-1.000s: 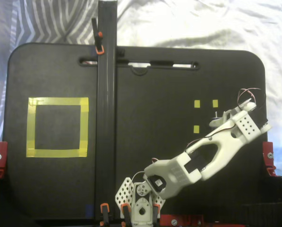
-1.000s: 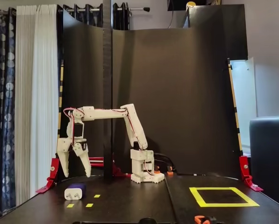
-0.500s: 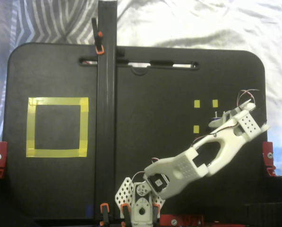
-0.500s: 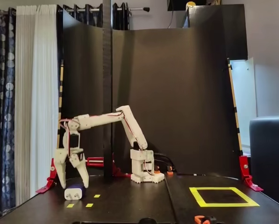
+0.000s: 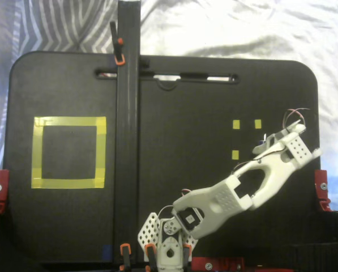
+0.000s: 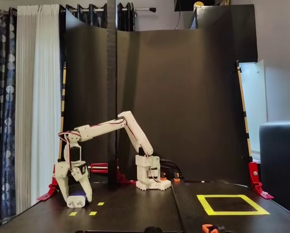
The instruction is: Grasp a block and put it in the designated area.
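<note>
The white arm (image 6: 110, 128) reaches from its base (image 6: 152, 177) out to the left in the side-on fixed view, its forearm bent straight down so that the hand (image 6: 76, 199) comes to the black bench (image 6: 135, 208). Between the two fingers sits the block (image 6: 76, 199), pale bluish in this light and resting on the bench surface, with a finger (image 6: 63, 187) close against each side of it; the hand looks closed around the block, though whether it grips firmly cannot be told. Small yellow tape squares (image 6: 93, 213) lie just in front of the hand. In the top-down fixed view the arm (image 5: 242, 187) covers the block, near three small tape squares (image 5: 235, 124). The designated area (image 5: 69, 152), a yellow tape outline, lies well apart, on the far side of a dark vertical post (image 5: 127, 130).
</note>
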Motion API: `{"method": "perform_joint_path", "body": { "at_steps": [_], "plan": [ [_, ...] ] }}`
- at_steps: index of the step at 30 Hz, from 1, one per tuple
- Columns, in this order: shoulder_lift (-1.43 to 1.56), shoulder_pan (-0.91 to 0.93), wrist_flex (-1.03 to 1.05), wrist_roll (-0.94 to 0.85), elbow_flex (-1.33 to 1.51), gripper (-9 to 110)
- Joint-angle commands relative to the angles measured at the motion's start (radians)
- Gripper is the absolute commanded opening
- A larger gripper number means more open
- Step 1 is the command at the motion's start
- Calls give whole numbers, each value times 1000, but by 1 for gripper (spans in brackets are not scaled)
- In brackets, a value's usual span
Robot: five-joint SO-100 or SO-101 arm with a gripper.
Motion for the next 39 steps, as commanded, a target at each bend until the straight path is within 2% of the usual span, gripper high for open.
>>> {"method": "perform_joint_path", "body": {
  "at_steps": [1,11,20,32,39],
  "plan": [
    [5,6,-9,-8,-8,15],
    [20,3,-6,-8,-5,15],
    [156,-26,101,11,-8,15],
    [298,-101,204,80,-8,15],
    [328,-193,255,201,-6,15]
  ]
}}
